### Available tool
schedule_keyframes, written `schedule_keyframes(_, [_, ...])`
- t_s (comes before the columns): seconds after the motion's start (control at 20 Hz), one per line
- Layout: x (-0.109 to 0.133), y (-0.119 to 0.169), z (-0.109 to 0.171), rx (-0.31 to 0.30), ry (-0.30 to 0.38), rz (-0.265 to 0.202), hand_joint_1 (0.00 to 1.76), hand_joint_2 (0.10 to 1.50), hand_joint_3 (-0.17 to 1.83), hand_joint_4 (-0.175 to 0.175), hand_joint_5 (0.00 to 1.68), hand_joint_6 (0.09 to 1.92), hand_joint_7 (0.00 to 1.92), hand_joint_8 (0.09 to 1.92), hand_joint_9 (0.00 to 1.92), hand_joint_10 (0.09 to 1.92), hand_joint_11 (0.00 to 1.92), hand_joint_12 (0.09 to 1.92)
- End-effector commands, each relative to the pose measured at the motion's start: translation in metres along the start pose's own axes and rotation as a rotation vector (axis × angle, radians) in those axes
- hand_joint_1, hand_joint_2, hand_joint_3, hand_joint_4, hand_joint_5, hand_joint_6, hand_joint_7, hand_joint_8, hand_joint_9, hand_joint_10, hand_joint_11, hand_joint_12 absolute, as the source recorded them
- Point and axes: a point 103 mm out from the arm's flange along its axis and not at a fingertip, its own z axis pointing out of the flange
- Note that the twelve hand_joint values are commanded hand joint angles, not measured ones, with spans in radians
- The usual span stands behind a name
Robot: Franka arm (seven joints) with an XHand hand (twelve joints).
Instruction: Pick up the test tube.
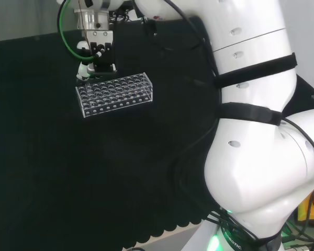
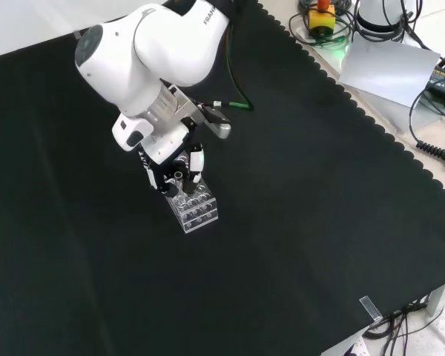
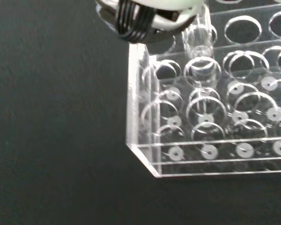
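A clear plastic test tube rack (image 1: 115, 94) with several rows of round holes stands on the black cloth. In the head view the hand (image 1: 98, 55) hangs over the rack's far left corner. From the front, the hand (image 2: 170, 167) is at the rack's (image 2: 195, 209) upper end with its fingers curled inward. A clear test tube (image 3: 199, 35) stands upright at the second hole from the rack's left end in the wrist view, and a black ribbed, white-tipped finger (image 3: 145, 18) touches its side. The tube's open mouth (image 2: 178, 176) shows between the fingers. The hand looks shut on the tube.
The arm's big white links (image 1: 251, 130) stand at the head view's right. A green cable (image 1: 63, 31) loops beside the wrist. Beyond the cloth's scalloped edge (image 2: 371, 126) lie a red and yellow stop button (image 2: 320, 16) and cables. Bare black cloth surrounds the rack.
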Motion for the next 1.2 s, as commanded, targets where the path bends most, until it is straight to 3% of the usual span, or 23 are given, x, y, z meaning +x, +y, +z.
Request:
schedule_keyframes(0.05, [-0.007,-0.004,-0.025,-0.086,0.102,0.044,1.25,0.71,0.57,-0.175,1.26,0.64,1.53,0.61,1.58,0.72,1.1,1.02])
schedule_keyframes(0.25, [-0.012,-0.009,-0.034,-0.102,0.111,0.054,1.32,0.61,0.75,-0.175,1.26,0.68,1.33,0.69,1.57,0.72,1.09,1.01])
schedule_keyframes(0.5, [-0.019,-0.018,-0.048,-0.116,0.149,0.069,1.32,0.59,0.77,-0.175,1.27,0.69,1.32,0.7,1.58,0.72,1.09,1.01])
schedule_keyframes(1.0, [-0.025,-0.038,-0.089,-0.168,0.319,0.083,1.32,0.58,0.78,-0.175,1.27,0.69,1.32,0.7,1.58,0.72,1.08,1.01])
schedule_keyframes(1.2, [-0.03,-0.049,-0.108,-0.202,0.337,0.087,1.32,0.58,0.79,-0.175,1.27,0.69,1.33,0.7,1.58,0.71,1.08,1.02])
